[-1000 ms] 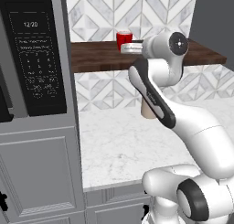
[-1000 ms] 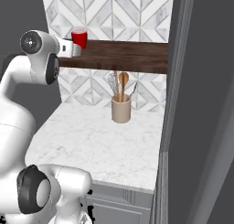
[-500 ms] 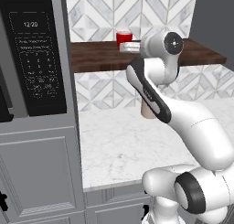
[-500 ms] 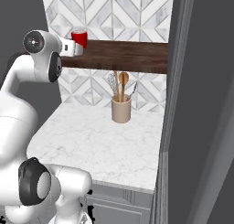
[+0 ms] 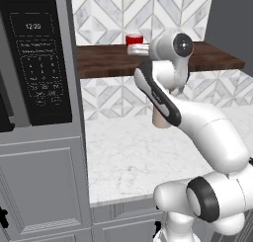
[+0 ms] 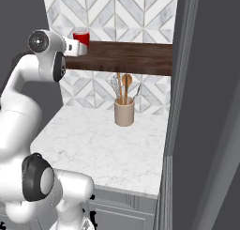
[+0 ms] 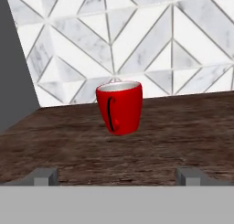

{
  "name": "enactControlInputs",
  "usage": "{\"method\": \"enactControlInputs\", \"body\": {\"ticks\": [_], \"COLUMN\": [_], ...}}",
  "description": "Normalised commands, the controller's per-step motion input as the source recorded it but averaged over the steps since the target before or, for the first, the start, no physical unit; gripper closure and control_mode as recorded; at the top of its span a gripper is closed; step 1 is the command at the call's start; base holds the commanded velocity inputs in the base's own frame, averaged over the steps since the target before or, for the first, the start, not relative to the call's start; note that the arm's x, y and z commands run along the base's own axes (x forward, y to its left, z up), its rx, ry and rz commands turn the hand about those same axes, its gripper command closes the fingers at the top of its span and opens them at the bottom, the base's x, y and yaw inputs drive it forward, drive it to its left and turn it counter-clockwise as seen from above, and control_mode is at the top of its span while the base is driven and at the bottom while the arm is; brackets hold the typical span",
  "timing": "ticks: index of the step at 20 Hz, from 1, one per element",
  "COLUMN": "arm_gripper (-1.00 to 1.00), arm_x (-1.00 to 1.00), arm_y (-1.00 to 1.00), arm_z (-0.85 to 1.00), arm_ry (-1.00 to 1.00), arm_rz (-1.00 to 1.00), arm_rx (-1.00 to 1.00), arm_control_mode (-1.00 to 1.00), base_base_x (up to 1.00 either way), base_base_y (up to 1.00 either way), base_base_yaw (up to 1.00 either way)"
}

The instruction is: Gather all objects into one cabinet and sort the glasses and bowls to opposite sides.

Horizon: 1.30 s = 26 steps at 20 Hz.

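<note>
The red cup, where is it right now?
The red cup stands upright on the dark wooden shelf, near its left end by the tiled wall. The open gripper is just in front of it, not touching.

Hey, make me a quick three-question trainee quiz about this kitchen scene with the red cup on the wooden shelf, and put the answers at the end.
1. True or false: the red cup stands upright on the dark wooden shelf.
2. Multiple choice: the gripper is A) open, short of the cup; B) shut on the cup; C) shut on a spoon.
3. Fill in: on the marble counter, the beige crock holds wooden ____.

Key: 1 true; 2 A; 3 spoons.
</note>
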Motion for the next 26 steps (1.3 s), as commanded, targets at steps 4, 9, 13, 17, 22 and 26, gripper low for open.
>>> {"method": "enactControlInputs", "body": {"ticks": [4, 9, 13, 17, 22, 26], "arm_gripper": [-1.00, -1.00, -1.00, -1.00, -1.00, -1.00], "arm_x": [0.38, 0.38, 0.37, 0.27, 0.19, 0.23], "arm_y": [0.04, 0.02, 0.00, 0.03, 0.09, 0.14], "arm_z": [0.02, 0.00, 0.00, 0.00, 0.00, 0.00], "arm_ry": [0.00, 0.00, 0.00, 0.00, 0.00, 0.00], "arm_rz": [-0.01, -0.02, -0.04, -0.05, -0.02, -0.01], "arm_rx": [0.00, 0.00, 0.00, 0.00, 0.00, 0.00], "arm_control_mode": [-1.00, -1.00, -1.00, -1.00, -1.00, -1.00], "base_base_x": [0.00, 0.00, 0.00, 0.00, 0.00, 0.00], "base_base_y": [0.00, 0.00, 0.00, 0.00, 0.00, 0.00], "base_base_yaw": [0.00, 0.00, 0.00, 0.00, 0.00, 0.00]}}
